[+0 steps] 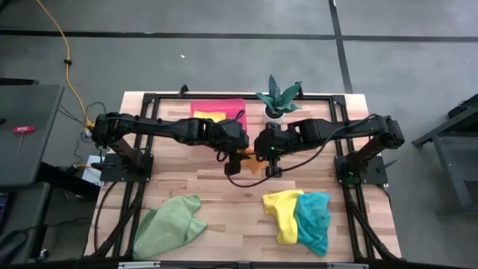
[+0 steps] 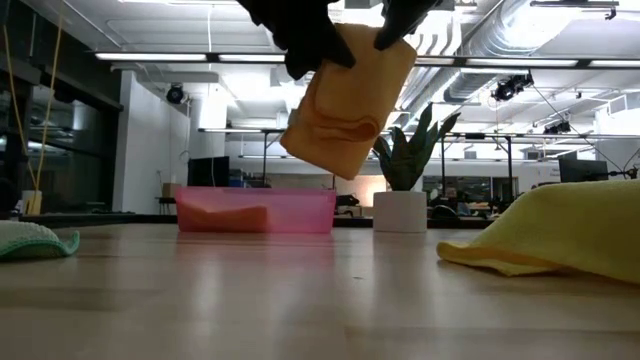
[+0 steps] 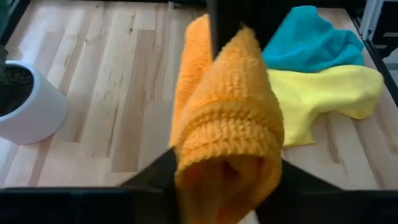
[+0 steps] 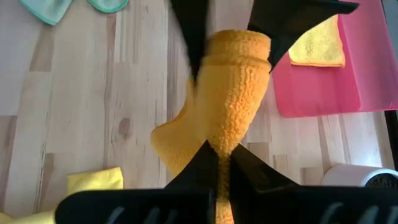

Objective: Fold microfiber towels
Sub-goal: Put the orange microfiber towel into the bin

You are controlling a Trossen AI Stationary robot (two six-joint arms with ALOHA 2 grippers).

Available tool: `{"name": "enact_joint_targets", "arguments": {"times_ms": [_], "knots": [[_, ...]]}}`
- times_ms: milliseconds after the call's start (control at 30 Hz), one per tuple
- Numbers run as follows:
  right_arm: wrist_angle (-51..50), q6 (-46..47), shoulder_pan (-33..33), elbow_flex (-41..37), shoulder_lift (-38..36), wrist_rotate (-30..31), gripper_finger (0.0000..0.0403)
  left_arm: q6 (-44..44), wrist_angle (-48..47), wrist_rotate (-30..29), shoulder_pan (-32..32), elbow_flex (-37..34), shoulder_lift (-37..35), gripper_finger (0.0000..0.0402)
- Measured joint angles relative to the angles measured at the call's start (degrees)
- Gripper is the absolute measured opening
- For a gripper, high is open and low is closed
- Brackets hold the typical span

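from above, the wooden table point(image 1: 224, 202) carries a light green towel point(image 1: 170, 224) near its front left, a yellow towel point(image 1: 284, 213) overlapping a teal towel point(image 1: 314, 220) front right, and a pink tray point(image 1: 235, 107) at the back – the low view shows the folded orange towel point(image 2: 345, 100) hanging clear of the table. the left gripper point(image 3: 227, 171) and right gripper point(image 4: 217, 155) meet mid-table, each clamped on opposite ends of it.
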Motion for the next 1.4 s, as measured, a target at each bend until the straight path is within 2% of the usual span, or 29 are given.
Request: {"name": "enact_joint_targets", "arguments": {"times_ms": [100,167,433,733,900,1067,1267,1400], "knots": [[0.04,0.0,0.0,0.0,0.0,0.05,0.0001,0.04,0.05,-0.02,0.4,0.0,0.0,0.0036],[0.07,0.02,0.0,0.0,0.02,0.11,0.0005,0.02,0.15,0.04,0.62,0.0,-0.04,0.0013],[-0.09,2.75,0.0,0.0,0.02,0.5,0.004,0.04,-0.31,0.46,1.46,0.0,-0.38,0.0007],[-4.47,2.87,-0.24,0.0,-3.55,6.6,0.0158,0.01,-4.25,-0.02,4.25,0.01,-2.72,0.0004],[-10.81,6.02,-1.06,-0.29,-7.89,9.55,0.0194,-0.01,-7.59,-0.02,7.0,-0.11,-5.49,0.0003],[-9.41,11.5,-2.84,-7.94,-16.11,9.44,0.0197,-2.1,-7.54,2.26,10.32,-0.07,-9.37,0.0002],[1.07,18.16,-3.5,-22.29,-28.28,9.29,0.0197,-7.33,-6.04,7.79,15.45,-0.02,-13.78,0.0002],[8.23,20.85,-3.79,-28.59,-33.32,9.61,0.0197,-11.54,-5.95,8.14,19.35,-0.02,-14.95,0.0002]]}}
